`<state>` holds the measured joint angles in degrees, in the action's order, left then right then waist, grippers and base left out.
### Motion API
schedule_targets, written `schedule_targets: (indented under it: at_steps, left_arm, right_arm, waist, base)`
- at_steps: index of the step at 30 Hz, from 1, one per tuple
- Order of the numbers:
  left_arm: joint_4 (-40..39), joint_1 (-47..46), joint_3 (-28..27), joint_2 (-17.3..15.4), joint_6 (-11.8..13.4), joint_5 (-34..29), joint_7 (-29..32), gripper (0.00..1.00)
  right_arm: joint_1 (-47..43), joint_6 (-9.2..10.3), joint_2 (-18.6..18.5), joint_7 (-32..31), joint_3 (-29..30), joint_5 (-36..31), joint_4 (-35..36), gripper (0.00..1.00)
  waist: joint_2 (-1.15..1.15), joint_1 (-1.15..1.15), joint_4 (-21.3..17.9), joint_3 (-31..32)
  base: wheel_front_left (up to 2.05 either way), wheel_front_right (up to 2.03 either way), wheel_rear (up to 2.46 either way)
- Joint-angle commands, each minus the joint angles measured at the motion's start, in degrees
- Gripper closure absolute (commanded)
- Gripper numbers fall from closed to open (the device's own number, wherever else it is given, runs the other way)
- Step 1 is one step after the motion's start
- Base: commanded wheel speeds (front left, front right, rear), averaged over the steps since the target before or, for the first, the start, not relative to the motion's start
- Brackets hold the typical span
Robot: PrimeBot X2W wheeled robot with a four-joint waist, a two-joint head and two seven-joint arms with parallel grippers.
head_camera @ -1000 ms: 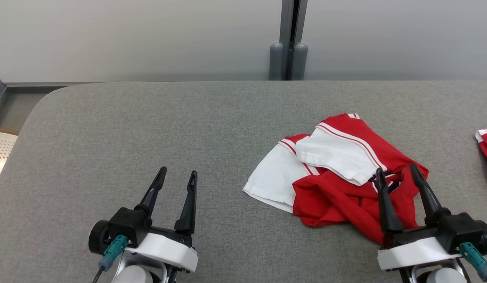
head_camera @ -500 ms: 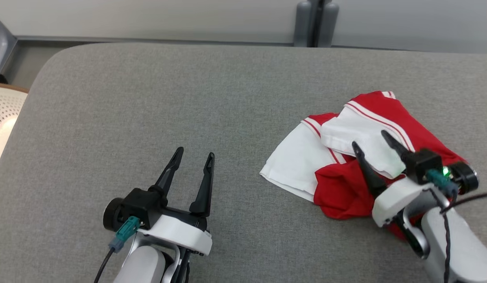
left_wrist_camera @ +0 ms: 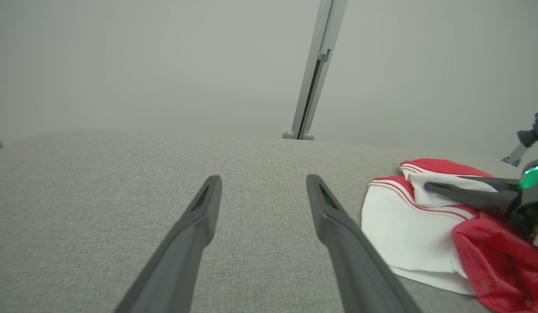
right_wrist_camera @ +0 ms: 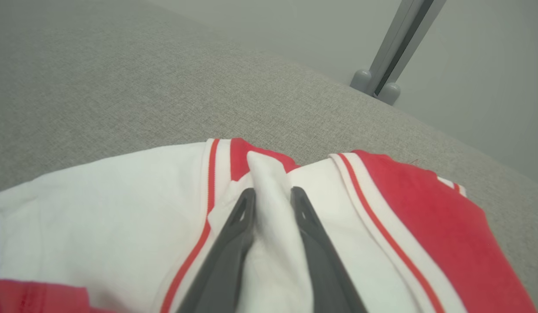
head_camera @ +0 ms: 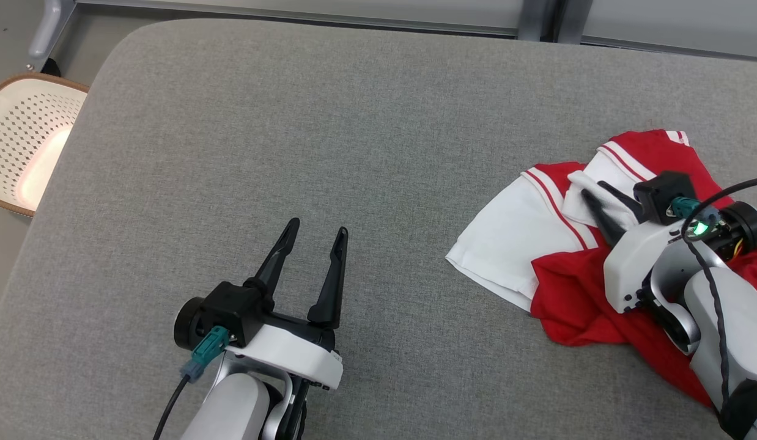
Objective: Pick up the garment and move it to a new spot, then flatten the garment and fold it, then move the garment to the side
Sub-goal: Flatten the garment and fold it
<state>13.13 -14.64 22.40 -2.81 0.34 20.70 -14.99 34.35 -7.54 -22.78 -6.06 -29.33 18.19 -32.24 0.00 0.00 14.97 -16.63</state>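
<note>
1. Garment (head_camera: 513, 244): a red-and-white heap, crumpled and layered, lying on the right part of the table (head_camera: 293, 122), towards the table's near edge. It rests on the table all over, and none of it looks raised clear.
2. Right gripper (head_camera: 592, 189): down on the heap, on the white part. The right wrist view shows a raised white fold standing between the two fingers, with both fingers touching it. The jaws are drawn close and clamped on that fold.
3. Left gripper (head_camera: 318, 226): over bare table near the table's near edge, well apart from the garment. Its jaws stand wide apart and hold nothing.
4. Step in hand, as I judge it: the first one, picking the garment up. The pinch looks made, but the lift is not yet done.
5. Next move calls for a slow, straight rise off the table until the cloth hangs free, then a carry towards the table's bare middle.
6. Risk: the grip is on one thin fold of the top layer, so it may slip out, or the lower red layers may drag along the table.
</note>
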Motion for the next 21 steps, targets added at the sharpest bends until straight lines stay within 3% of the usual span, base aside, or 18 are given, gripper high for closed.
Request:
schedule_targets:
  at_steps: [1,8,14,21]
  left_arm:
    - [0.1,-0.4,-0.1,-0.2,0.2,0.1,-0.3,0.00]
    - [1.0,0.6,-0.5,-0.2,0.1,-0.3,-0.3,0.00]
    - [1.5,2.2,-0.6,-0.2,-0.3,-0.3,-0.3,0.00]
    - [1.0,3.3,0.1,-0.2,-0.4,-0.1,-0.3,0.00]
  right_arm:
    - [0.5,0.10,-0.1,0.3,-0.1,0.8,0.0,1.00]
    - [1.9,0.10,2.1,5.9,-1.8,3.7,3.0,1.00]
    - [4.1,0.06,5.2,10.7,-7.0,9.6,10.6,1.00]
    - [7.1,0.07,3.9,8.4,-10.9,18.6,15.7,1.00]
  waist:
    - [0.00,0.00,0.1,0.4]
    - [0.00,0.00,0.0,4.0]
    - [0.00,0.00,0.2,7.8]
    - [0.00,0.00,1.8,8.4]
  base:
    - [0.00,0.00,0.00]
    - [0.00,0.00,0.00]
    - [0.00,0.00,0.00]
    - [0.00,0.00,0.00]
